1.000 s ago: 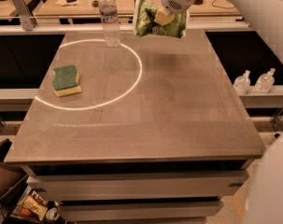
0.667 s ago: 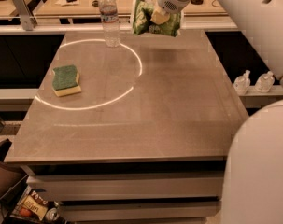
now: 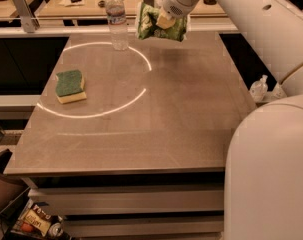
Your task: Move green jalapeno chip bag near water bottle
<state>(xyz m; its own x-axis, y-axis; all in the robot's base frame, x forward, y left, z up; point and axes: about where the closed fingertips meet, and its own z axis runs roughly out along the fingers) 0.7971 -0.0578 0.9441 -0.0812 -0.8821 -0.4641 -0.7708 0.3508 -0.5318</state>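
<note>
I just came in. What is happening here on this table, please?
The robot's arm reaches over the far part of the table. Its gripper is starting to open around the green jalapeno chip bag and holds it in the air, close to the upright water bottle, on its right in the camera view. The bag is not yet set down. A green-and-yellow sponge lies on the table's left side.

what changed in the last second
The gripper, now starting to open around the chip bag, carried it a little to the left in the view, toward the bottle. The bag is held in the air. The bottle and the sponge stayed put.
</note>
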